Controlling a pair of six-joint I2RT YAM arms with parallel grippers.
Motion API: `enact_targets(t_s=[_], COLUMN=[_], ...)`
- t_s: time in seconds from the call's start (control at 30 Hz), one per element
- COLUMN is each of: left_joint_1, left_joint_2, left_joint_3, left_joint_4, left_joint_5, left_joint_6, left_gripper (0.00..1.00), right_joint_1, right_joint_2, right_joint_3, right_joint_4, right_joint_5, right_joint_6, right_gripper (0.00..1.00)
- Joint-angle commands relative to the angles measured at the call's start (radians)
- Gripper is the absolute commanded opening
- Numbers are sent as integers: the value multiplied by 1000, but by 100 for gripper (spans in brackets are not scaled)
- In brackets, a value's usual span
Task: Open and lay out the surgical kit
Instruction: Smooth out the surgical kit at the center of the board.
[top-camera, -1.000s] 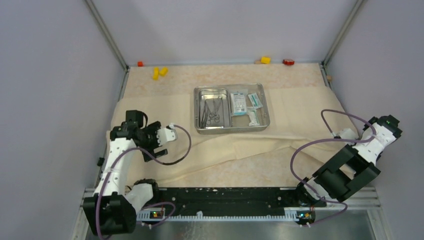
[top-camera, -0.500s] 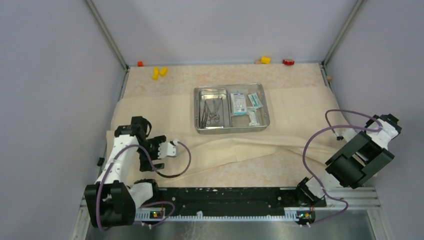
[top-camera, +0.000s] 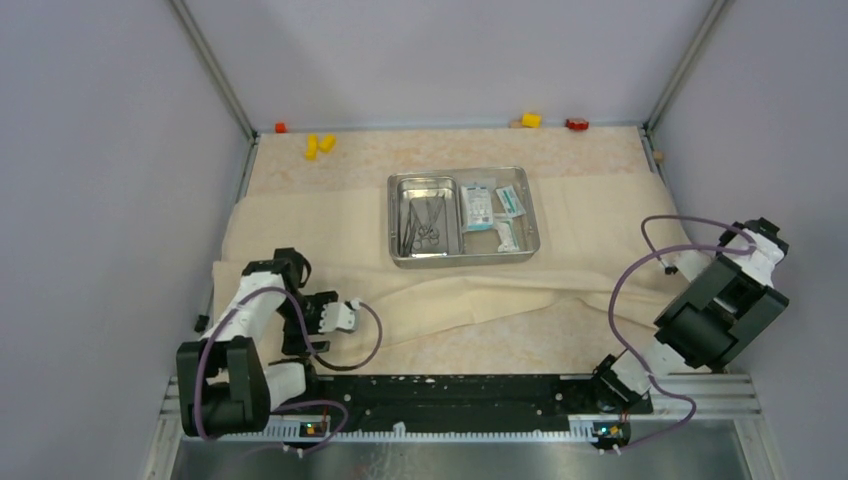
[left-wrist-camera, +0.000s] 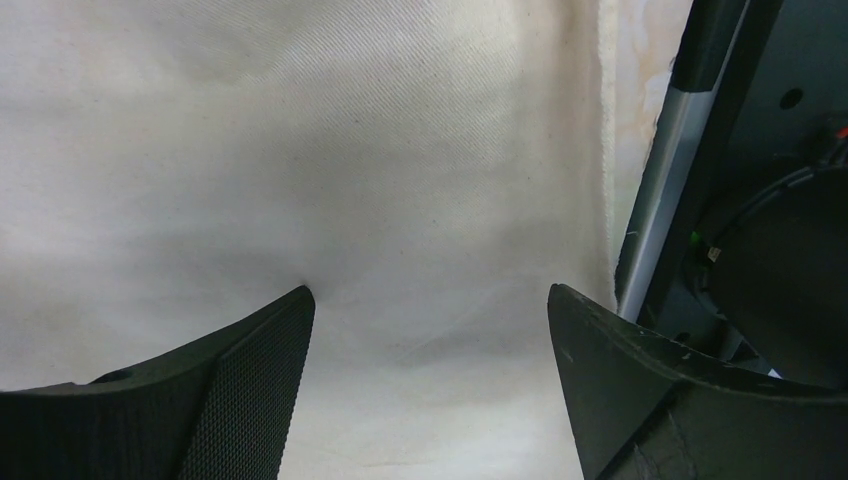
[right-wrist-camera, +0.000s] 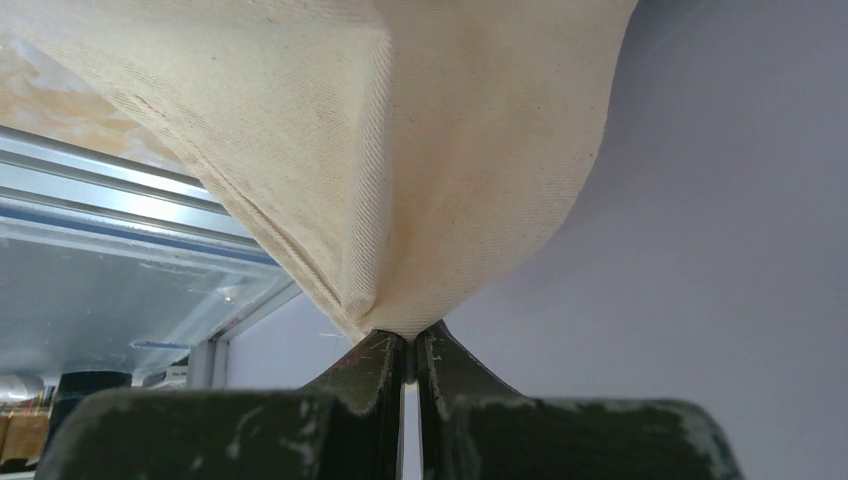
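Beige cloth wrap (top-camera: 300, 225) lay spread over most of the bench (top-camera: 440, 150), a loose fold running along its near side. The steel tray (top-camera: 462, 261) sat on it toward the far middle, with scissors and forceps (top-camera: 422, 225) in its left part and sealed packets (top-camera: 492, 208) in its right.

The right claw (right-wrist-camera: 410, 345) was clenched on a bunched corner of the cloth at the right edge. The left claw (left-wrist-camera: 430, 300) hung released just above the near-left cloth, grasping nothing.

The cloth looked light and limp — likely to drape and drag rather than hold a shape, so a hem or corner seemed the best hold. The loaded tray pinned its middle, and a hard pull might slide the tray and jostle the thin, slippery instruments.

Yellow blocks (top-camera: 318, 145) and a red block (top-camera: 576, 124) lay along the far edge, well apart from the kit. Closer hazards were the right wall (top-camera: 780, 120) beside the grasped corner and the near rail (left-wrist-camera: 660, 180) just beside the left claw.
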Motion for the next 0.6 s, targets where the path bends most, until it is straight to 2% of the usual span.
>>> enact_targets(t_s=[0.0, 0.23, 0.4, 0.57], left_joint_1=[-3, -3, -1, 2], left_joint_2=[24, 49, 70, 62], left_joint_3=[-31, -127, -135, -101], left_joint_4=[20, 67, 48, -18], left_joint_5=[-65, -341, -424, -476], left_joint_6=[44, 67, 79, 64], left_gripper=[91, 89, 86, 84], right_joint_1=[34, 43, 43, 44], right_joint_2=[30, 51, 69, 61], right_joint_3=[10, -44, -41, -18], right_joint_4=[22, 104, 141, 107], right_joint_5=[51, 133, 195, 195], right_joint_6=[34, 30, 24, 21], right_gripper=[0, 3, 5, 6])
